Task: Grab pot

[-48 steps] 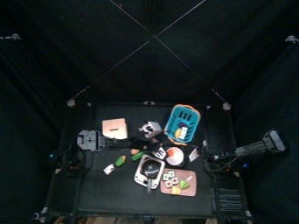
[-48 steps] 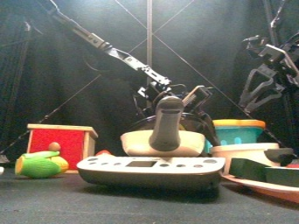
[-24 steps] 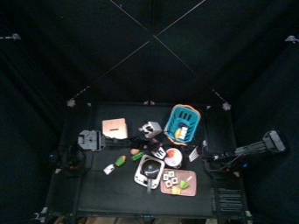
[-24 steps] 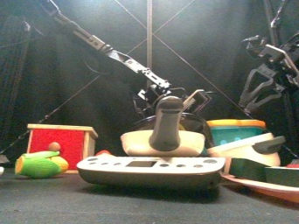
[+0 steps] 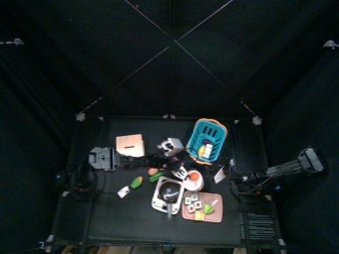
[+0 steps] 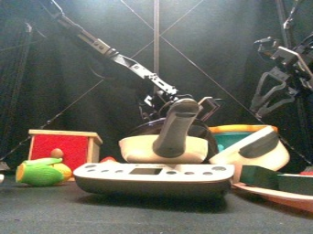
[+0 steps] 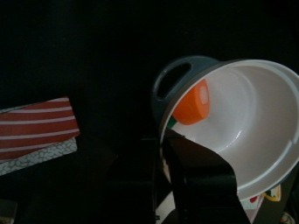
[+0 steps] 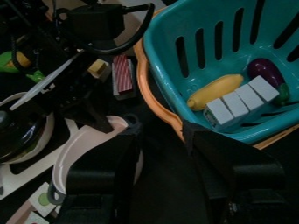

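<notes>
The pot (image 7: 251, 122) is cream-white outside and white inside, with an orange ball (image 7: 193, 103) in it. It fills the left wrist view, and my left gripper (image 7: 187, 162) is shut on its rim, one jaw inside and one outside. In the front view the pot (image 6: 259, 154) stands tilted at the right, behind a white toy stove (image 6: 156, 174), and the left arm reaches down to it from the upper left. In the top view the pot (image 5: 196, 179) lies mid-table. My right gripper (image 8: 158, 166) is open and empty, beside a teal basket (image 8: 205, 48).
The teal basket (image 5: 208, 139) holds a banana (image 8: 216, 90), white blocks and an eggplant. A red box (image 6: 64, 146) sits at the back left, with a green toy (image 6: 43, 171) in front of it. A tray (image 5: 203, 206) lies at the front, and a striped block (image 7: 35, 122) near the pot.
The pot has tipped up and shifted left in the front view as the left arm moved slightly. The right arm has not moved.
</notes>
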